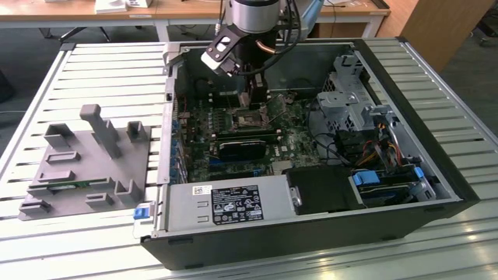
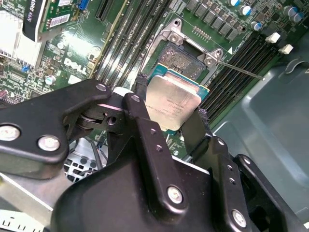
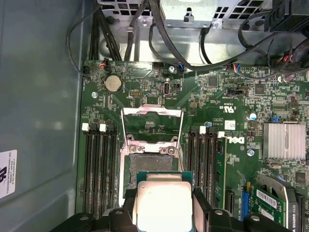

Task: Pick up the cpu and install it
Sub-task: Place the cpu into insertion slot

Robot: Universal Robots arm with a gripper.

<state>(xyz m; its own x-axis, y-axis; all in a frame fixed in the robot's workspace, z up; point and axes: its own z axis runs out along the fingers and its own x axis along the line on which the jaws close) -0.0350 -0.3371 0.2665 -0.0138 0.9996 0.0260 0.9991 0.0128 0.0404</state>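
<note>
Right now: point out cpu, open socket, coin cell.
cpu (image 2: 173,102): second wrist view, metal top plate.
open socket (image 2: 183,59): second wrist view, contact bed.
coin cell (image 3: 114,83): first wrist view, its face.

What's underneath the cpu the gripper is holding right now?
The cpu, clamped in the gripper, hangs above the open socket, its metal frame flipped up. Both wrist views show most of the socket; the cpu hides its nearest edge and the motherboard directly below.

You're in a lab workshop; your slatted metal counter (image 1: 444,81) carries an opened computer case (image 1: 311,239); wooden desks (image 1: 70,13) behind.
</note>
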